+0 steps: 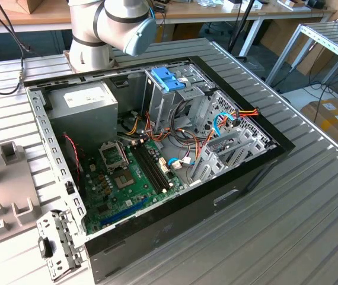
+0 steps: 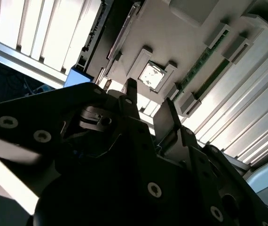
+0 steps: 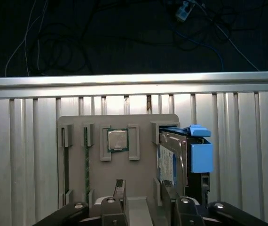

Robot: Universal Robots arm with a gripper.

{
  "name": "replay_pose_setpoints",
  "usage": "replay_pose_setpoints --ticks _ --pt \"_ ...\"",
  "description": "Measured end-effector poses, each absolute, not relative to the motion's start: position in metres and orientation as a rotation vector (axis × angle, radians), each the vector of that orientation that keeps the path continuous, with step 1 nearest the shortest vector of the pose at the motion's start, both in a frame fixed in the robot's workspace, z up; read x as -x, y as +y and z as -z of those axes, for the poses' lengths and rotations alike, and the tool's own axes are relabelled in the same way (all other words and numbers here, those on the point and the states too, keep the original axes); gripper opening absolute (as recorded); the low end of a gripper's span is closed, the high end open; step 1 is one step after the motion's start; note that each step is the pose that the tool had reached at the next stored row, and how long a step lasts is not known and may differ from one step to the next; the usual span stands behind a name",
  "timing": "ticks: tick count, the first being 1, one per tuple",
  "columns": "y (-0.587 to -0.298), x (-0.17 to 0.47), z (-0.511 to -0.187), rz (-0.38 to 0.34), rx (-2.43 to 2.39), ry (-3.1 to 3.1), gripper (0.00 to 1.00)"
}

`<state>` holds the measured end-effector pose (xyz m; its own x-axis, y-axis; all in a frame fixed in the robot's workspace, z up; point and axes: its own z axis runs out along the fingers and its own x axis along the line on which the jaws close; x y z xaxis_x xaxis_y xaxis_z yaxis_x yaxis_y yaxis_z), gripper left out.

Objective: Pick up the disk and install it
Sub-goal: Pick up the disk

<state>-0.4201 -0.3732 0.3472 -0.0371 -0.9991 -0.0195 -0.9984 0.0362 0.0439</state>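
Plainly, little writing can be read. In the first wrist view the disk [image 3: 168,162] shows a white-and-blue label, but its print cannot be made out. The same goes for the white sticker on the power supply [image 1: 89,102] inside the open computer case [image 1: 240,178] in the exterior view.

The disk's lower end is hidden behind the gripper [image 3: 142,189], and its far face is turned away. In the second wrist view the gripper [image 2: 148,107] is a dark mass covering much of the scene. In the exterior view the arm [image 1: 112,24] is cut off at the upper edge.

The disk stands on edge in an end slot of the grey fixture [image 3: 141,123], which lies on the slatted table [image 3: 26,155]. It has a silver-grey metal body and blue plastic rails, with its label turned toward the chip [image 3: 117,140]. A memory stick [image 3: 86,160] sits in a slot beyond the chip.

The gripper's fingers stand apart with nothing between them, above the fixture
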Motion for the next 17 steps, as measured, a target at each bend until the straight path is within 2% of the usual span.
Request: replay_pose_setpoints --ticks 1,2,17 --pt "-0.3732 0.4201 -0.3472 0.071 -2.168 -2.249 0.42" --pt "-0.3732 0.4201 -0.3472 0.071 -2.168 -2.249 0.48" --pt "-0.3729 0.4201 -0.3444 0.071 -2.168 -2.249 0.48"
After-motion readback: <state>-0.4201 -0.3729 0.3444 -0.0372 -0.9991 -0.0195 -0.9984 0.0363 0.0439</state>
